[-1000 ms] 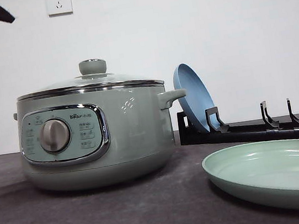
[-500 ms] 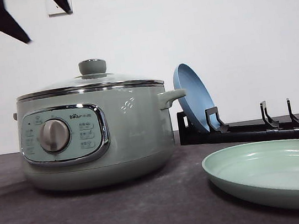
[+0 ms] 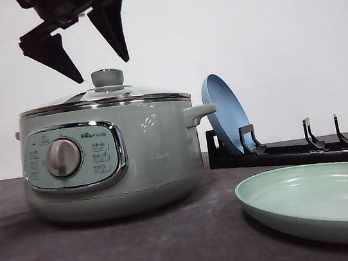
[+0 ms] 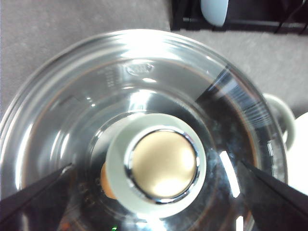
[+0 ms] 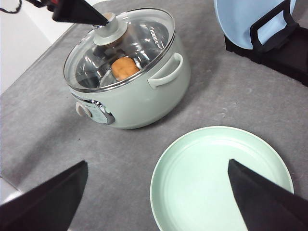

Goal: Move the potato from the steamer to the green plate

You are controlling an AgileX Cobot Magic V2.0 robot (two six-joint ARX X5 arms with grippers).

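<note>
Right, on my front feed the left gripper [image 3: 104, 72] hangs in the upper left of the frame, pointed downward just above the lid knob [image 3: 107, 77] of the steamer [image 3: 110, 159]. Its two black fingers [image 3: 113, 28] are spread wide, one to each side of the knob and touching neither it nor the glass. Its body is cut off by the top edge, so I can read little of the arm behind it.

From the left wrist camera I look straight down on the knob [image 4: 161, 163], its pale ring and shiny cap sitting low in the centre of the frame, with a dark fingertip [image 4: 33, 192] at the lower left corner and the other at the lower right. The gap between them is far wider than the knob (plenty of room on both sides).

The potato [image 5: 124, 68] lies inside the steamer [image 5: 130, 77] under the closed glass lid [image 5: 120, 45]; I see it as an orange-brown lump through the glass in the upper left of the right wrist feed, and as a small orange sliver beside the knob in the left wrist feed.

The right gripper [image 5: 159, 202] is held high over the table, its fingers wide apart at the bottom corners of its own view and holding nothing. The green plate [image 5: 221, 178] lies bare on the grey table [image 5: 57, 130] below it, in the lower right of that frame, near the steamer but not touching. A blue plate [image 3: 225, 113] stands tilted in a black rack [image 3: 293, 149] behind.
</note>
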